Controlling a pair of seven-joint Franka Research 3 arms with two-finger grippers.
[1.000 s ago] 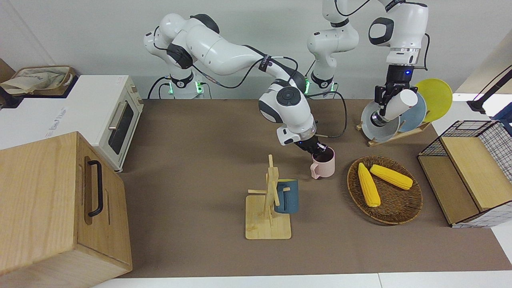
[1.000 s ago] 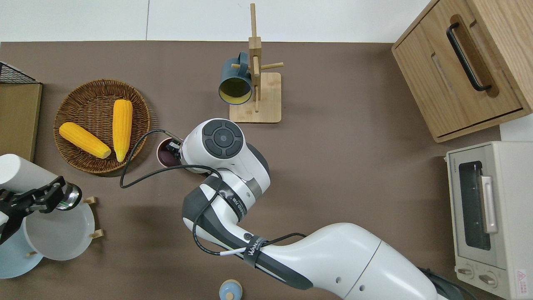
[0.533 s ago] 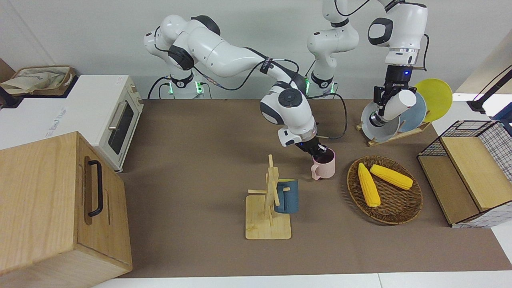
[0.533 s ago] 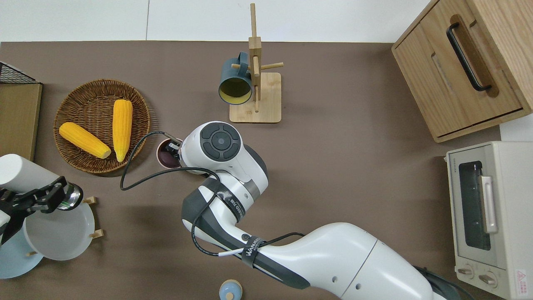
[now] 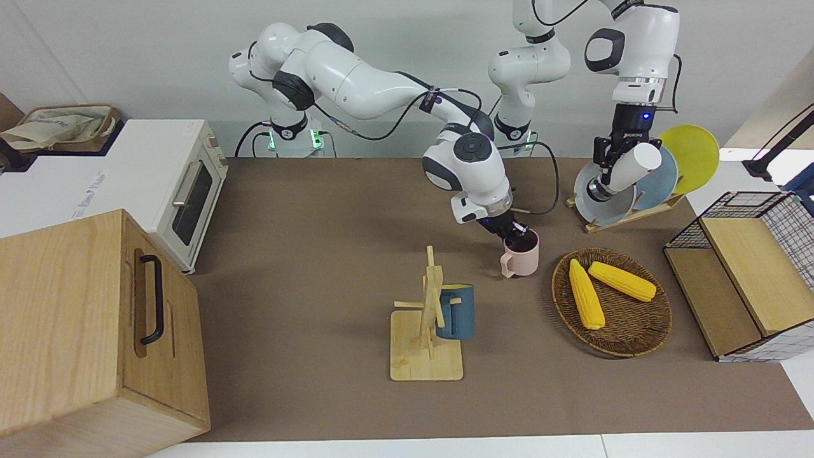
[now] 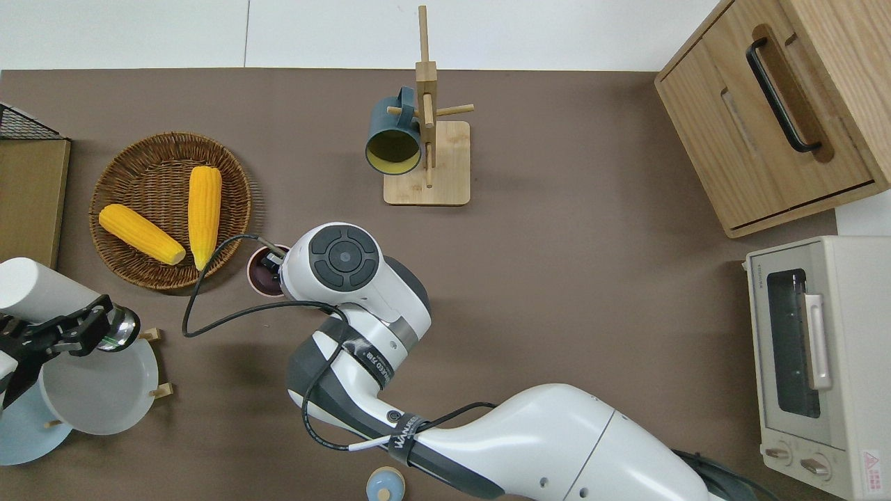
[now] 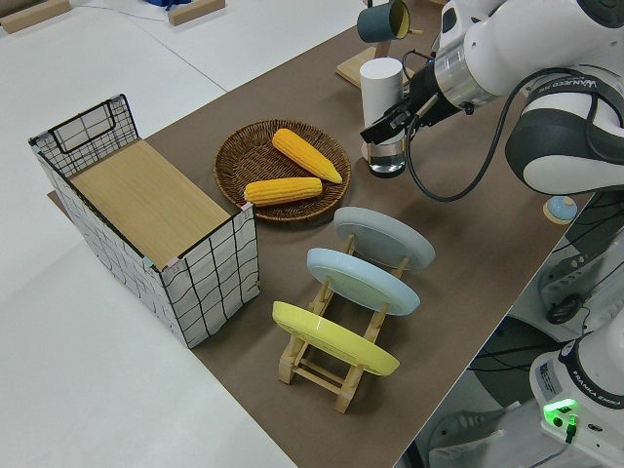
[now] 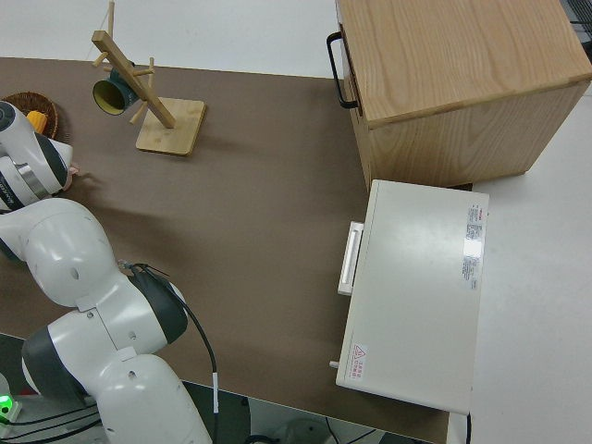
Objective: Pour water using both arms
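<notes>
From the front, my right gripper (image 5: pixel 516 231) pinches the rim of the pink mug (image 5: pixel 523 255), one finger dipped inside, the mug just beside the wicker basket (image 5: pixel 636 340) of corn. My left gripper (image 5: pixel 607 166) is clamped around a white bottle (image 5: pixel 629 166), tilted, with its steel neck end lowest, up by the plate rack (image 5: pixel 626 216). From overhead, the mug (image 6: pixel 262 273) shows only as a dark mouth at my right wrist; the bottle (image 6: pixel 42 292) hangs over the white plate (image 6: pixel 97 396), well apart from the mug. From the left side, the bottle's steel neck (image 7: pixel 387 156) points down. I judge I should bring mug and bottle together, keep the mug level, and line the neck over its mouth before tipping further.
</notes>
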